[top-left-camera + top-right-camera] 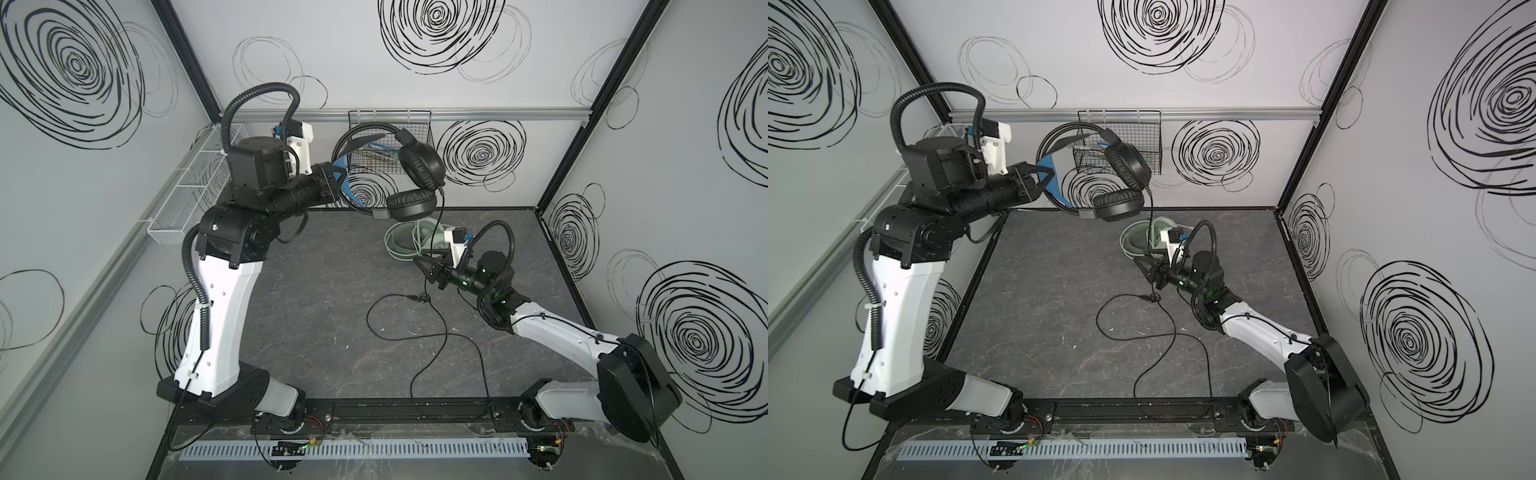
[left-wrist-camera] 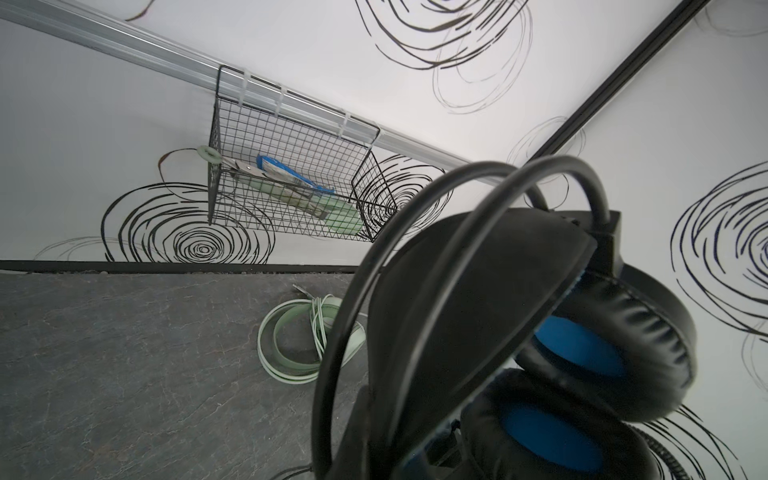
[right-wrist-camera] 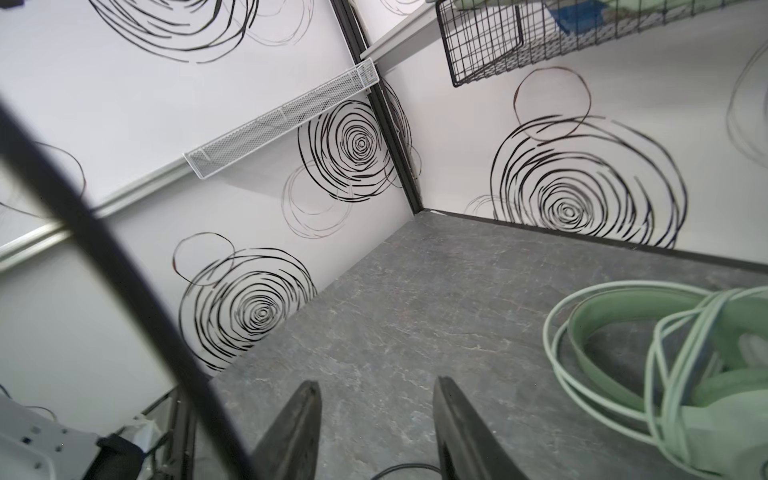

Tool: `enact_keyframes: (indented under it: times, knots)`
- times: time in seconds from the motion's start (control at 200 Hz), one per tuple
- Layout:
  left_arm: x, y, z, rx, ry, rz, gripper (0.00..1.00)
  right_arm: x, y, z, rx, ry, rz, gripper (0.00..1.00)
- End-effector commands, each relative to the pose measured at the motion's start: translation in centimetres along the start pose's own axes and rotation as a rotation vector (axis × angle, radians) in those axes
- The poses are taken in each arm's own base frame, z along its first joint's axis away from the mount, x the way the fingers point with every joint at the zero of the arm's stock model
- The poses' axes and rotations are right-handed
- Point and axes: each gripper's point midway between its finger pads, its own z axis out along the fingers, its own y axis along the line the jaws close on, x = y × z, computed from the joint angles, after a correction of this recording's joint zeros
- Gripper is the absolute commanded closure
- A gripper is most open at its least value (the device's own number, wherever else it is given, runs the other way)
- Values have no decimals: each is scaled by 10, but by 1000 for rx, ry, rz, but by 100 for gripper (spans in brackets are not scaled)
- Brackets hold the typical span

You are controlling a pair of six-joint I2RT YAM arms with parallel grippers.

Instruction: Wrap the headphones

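Right of centre in both top views, the wrist camera (image 1: 455, 244) hides part of the mint-green headset (image 1: 394, 249). The black cord (image 3: 114, 257) is blurred in the right wrist view.

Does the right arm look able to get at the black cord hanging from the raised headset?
Likely yes. The right claw hovers open beside the black cord, which hangs free from the black headset. Nothing stands between them. The cord is not yet between its fingers.
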Motion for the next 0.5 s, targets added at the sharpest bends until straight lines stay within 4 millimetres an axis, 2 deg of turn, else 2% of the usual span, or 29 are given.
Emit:
enact_keyframes:
  times: [0.0,0.2,0.35,0.495]
  knots:
    - [-40,-28,-28,139,-167,-25,100,5,3,1,-21,-4,-4,64]
    - [-53,-21,-43,136,-211,-37,100,11,2,3,-31,12,-5,92]
    - [-62,-5,-54,86,-259,-63,100,6,9,-1,-24,34,-68,97]
    - [-63,28,-60,-64,-324,-124,100,-10,12,-18,115,60,-175,100]
